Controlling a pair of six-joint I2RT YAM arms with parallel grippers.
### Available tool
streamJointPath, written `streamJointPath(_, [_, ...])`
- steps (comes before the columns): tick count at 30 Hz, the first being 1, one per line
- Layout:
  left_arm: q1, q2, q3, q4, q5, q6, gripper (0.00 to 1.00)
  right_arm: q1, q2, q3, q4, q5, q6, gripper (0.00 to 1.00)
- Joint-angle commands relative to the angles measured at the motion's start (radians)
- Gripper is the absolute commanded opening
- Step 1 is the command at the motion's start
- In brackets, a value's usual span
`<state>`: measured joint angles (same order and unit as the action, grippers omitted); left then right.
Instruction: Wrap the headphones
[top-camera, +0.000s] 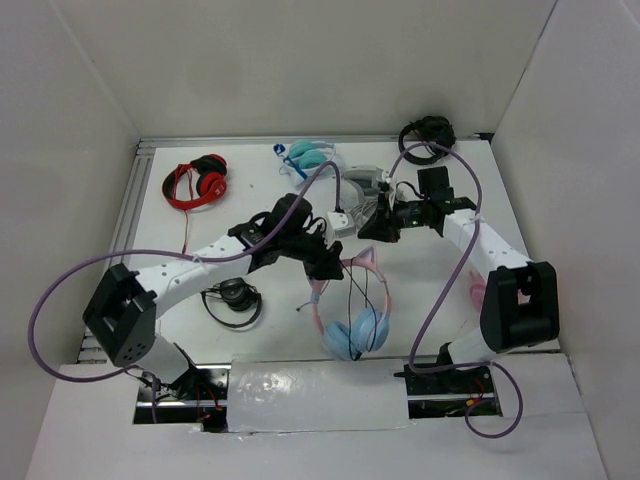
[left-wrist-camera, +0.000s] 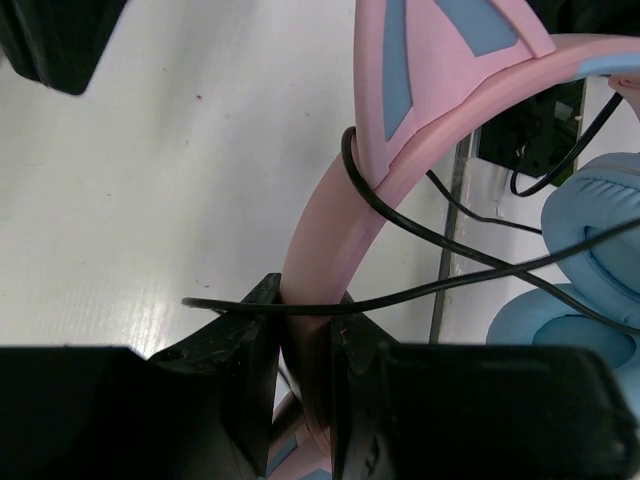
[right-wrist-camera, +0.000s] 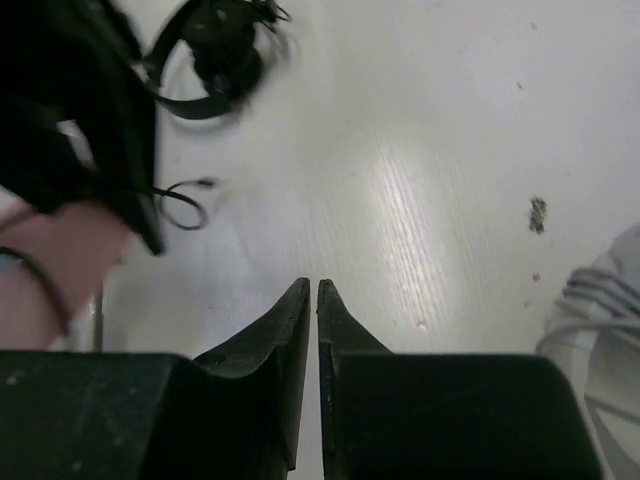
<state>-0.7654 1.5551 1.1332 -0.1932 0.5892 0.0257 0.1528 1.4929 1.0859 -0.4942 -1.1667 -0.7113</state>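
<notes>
Left pincer (left-wrist-camera: 305, 315) clamps the headphones (left-wrist-camera: 440, 90) at the headband; right pincer (right-wrist-camera: 316, 292) closed.

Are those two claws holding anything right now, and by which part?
The left gripper clamps the headphones by their pink headband; the right gripper is shut on nothing.

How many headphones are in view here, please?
7: red pair back left, teal pair back centre, black pair back right, grey pair centre, small black pair near left, cat-eared pair front centre, pink pair partly behind right arm.
</notes>
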Motion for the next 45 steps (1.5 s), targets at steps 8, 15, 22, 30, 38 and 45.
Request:
streamJointPath(8, [-0.015, -0.171, 0.238, -0.101, -0.083, -0.124, 0.00, 0.094, -0.132, -0.260, 0.593, 0.477, 0.628, 0.36])
streamJointPath(15, [-0.018, -0.145, 0.385, -0.218, -0.138, -0.194, 0.00, 0.093, -0.321, -0.598, 1.188, 0.774, 1.039, 0.70])
streamJointPath(22, [-0.020, -0.133, 0.497, -0.298, -0.137, -0.221, 0.00, 0.116, -0.379, -0.693, 1.252, 0.656, 1.012, 0.91])
streamJointPath(30, [-0.020, -0.121, 0.571, -0.334, -0.129, -0.237, 0.00, 0.286, -0.454, -0.822, 1.373, 0.699, 0.894, 1.00])
streamJointPath(38, [-0.023, -0.138, 0.556, -0.341, -0.118, -0.257, 0.00, 0.459, -0.574, -0.885, 1.413, 0.931, 0.731, 1.00])
streamJointPath(45, [-0.025, -0.132, 0.577, -0.362, -0.104, -0.268, 0.00, 0.553, -0.456, -0.784, 1.437, 0.874, 0.644, 1.00])
